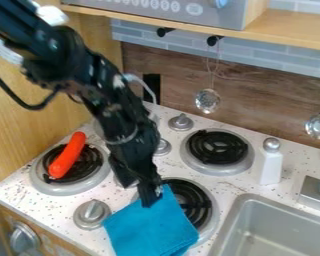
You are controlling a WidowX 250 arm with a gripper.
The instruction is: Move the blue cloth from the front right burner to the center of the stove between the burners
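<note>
Blue cloth [151, 227] at claw [149, 197], grip unclear, near 1 sink [273, 227] and 1 capped white shaker [271, 167].

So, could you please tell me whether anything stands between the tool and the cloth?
Nothing visible does. The tool is right at the upper end of the cloth. The nearby knob sits off to the side, and the sausage lies farther away.

Bright, diffuse light covered the pale counter [233, 187] and near blue cloth [149, 225], with soft shading. Small glints marked the hanging skimmer [207, 100] at the far wall and the shaker cap [271, 145] at right; the far burner coils [218, 146] appeared dark.
</note>
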